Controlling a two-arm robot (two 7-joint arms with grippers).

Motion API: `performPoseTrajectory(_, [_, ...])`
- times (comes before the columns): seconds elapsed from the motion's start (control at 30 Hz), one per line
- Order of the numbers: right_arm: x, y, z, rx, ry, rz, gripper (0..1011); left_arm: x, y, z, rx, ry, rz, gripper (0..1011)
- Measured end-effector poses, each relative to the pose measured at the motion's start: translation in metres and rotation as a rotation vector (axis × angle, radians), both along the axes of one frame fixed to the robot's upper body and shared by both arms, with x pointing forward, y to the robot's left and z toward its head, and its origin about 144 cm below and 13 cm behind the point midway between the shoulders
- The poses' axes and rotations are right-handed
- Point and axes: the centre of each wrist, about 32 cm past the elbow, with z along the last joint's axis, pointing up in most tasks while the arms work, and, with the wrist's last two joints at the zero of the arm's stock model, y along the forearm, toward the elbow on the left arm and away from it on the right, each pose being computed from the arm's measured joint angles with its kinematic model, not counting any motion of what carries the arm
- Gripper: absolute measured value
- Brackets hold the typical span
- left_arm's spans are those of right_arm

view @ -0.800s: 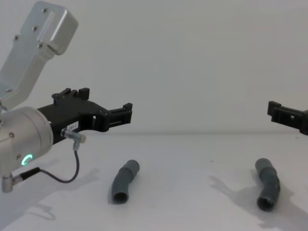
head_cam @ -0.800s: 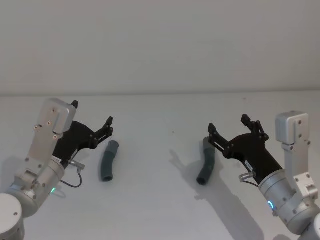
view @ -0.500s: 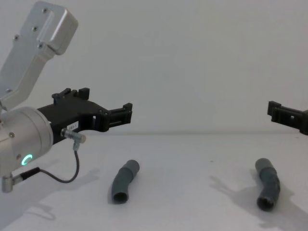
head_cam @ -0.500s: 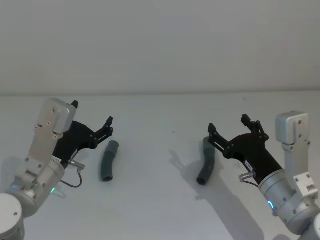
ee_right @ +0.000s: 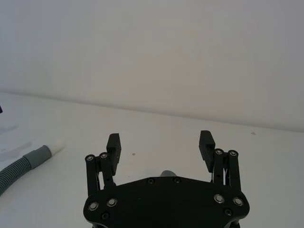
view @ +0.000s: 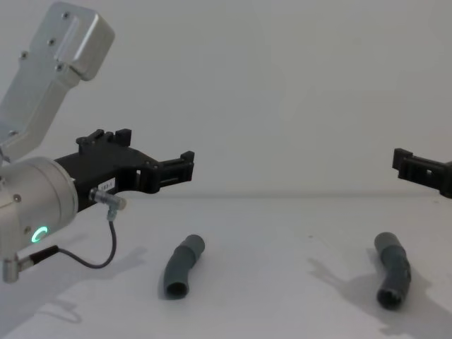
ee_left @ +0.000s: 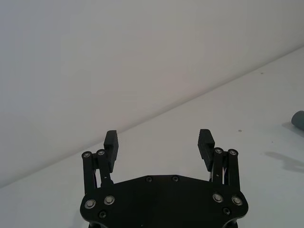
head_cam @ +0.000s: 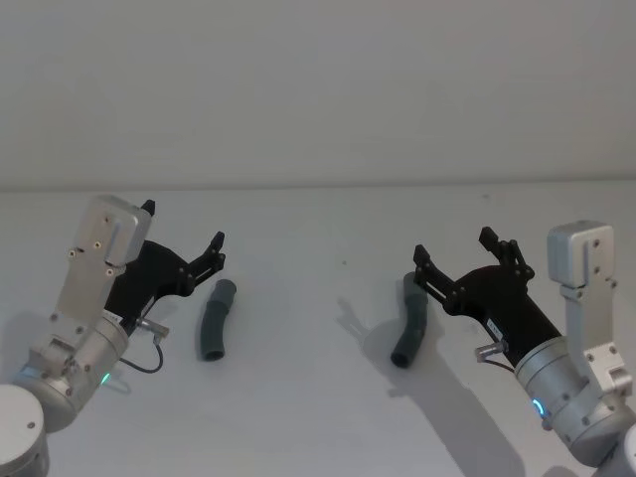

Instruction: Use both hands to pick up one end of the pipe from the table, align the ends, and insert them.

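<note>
Pipe's left piece and right piece are lying apart; left gripper and right gripper are hovering near, spread wide.

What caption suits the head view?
Left claw and right claw, both open, hover over the table near the left pipe piece and right pipe piece, both lying ungrasped.

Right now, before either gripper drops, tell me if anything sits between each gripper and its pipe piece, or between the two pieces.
Nothing visible does. The left gripper, open, hovers above the left pipe piece; the right gripper, open, hovers above the right pipe piece. Only bare table lies between the pieces.
</note>
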Motion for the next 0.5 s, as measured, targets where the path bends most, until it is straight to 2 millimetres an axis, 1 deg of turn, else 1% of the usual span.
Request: performPoseTrajectory(0.5, [0.0,0.0,0.0,0.0,0.0,0.0,1002,0.0,0.0,0.0,0.0,0.0,0.0,1001])
